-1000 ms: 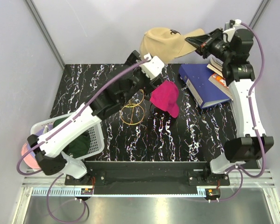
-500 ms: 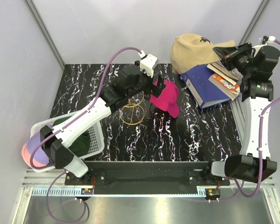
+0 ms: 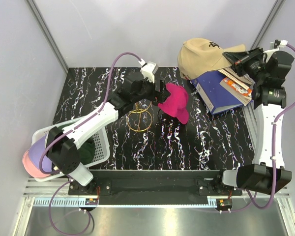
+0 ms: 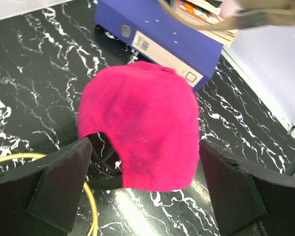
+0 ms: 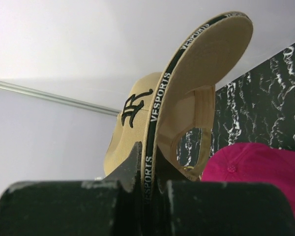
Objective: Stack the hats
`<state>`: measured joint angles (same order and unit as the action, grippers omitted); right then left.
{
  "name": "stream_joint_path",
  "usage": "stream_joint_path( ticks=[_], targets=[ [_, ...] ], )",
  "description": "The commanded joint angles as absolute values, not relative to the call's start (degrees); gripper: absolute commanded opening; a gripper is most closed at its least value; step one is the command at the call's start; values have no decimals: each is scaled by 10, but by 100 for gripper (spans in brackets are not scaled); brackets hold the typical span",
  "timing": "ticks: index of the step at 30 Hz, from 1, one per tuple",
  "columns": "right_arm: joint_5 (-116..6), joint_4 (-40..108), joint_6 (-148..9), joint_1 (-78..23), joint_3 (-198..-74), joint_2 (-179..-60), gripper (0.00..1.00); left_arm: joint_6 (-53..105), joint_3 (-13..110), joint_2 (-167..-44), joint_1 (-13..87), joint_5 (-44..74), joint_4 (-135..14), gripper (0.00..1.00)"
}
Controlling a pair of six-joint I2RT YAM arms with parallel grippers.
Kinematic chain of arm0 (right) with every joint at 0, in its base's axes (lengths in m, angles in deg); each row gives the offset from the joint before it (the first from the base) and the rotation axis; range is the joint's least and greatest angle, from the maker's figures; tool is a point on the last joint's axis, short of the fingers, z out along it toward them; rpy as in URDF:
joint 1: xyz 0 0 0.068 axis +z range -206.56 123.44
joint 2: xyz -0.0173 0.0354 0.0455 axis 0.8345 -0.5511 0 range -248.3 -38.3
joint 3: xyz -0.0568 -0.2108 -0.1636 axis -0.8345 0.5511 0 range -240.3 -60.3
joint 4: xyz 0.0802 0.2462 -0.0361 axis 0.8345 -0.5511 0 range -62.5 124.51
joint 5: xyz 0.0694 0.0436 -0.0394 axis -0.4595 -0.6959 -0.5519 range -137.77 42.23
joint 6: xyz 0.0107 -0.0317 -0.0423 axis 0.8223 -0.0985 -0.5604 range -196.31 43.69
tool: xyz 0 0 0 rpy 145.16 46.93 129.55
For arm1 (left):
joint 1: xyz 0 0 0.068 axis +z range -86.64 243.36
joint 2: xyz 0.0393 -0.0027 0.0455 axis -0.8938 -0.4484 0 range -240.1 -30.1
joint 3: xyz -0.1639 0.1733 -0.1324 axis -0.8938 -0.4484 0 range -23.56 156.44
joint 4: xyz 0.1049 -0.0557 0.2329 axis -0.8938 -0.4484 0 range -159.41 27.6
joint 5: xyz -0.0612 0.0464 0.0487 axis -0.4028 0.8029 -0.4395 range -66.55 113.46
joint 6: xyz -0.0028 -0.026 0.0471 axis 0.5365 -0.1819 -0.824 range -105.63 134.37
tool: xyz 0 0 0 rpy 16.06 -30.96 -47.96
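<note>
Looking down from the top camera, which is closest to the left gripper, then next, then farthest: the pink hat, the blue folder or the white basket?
1. Pink hat, right at the left gripper, by its open fingers.
2. Blue folder, farther off to the right.
3. White basket, back at the near left corner.

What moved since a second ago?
The right gripper, shut on the tan cap's brim, carried it to the right, so it now hangs above the binder. The left arm shifted and brought its open left gripper up to the magenta cap, with one jaw on each side. The magenta cap, binder, rings and basket stayed put.
</note>
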<state>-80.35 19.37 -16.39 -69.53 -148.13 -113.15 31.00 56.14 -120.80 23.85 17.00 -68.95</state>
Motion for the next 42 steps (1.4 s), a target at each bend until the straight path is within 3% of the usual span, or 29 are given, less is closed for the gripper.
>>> stream_joint_path(
  ticks=[1, 8, 20, 42],
  targets=[
    [-852, 333, -81, -674, -1432, -1094, 0, 341, 552, -1158, 257, 148, -628, 95],
    [-850, 375, -69, -612, -1398, -1099, 0, 333, 583, -1138, 286, 165, -677, 96],
    [-893, 363, -92, -611, -1221, -1091, 0, 329, 630, -1184, 293, 147, -684, 96],
    [-875, 408, -125, -624, -1090, -1112, 0, 321, 686, -1256, 293, 125, -717, 96]
  ],
)
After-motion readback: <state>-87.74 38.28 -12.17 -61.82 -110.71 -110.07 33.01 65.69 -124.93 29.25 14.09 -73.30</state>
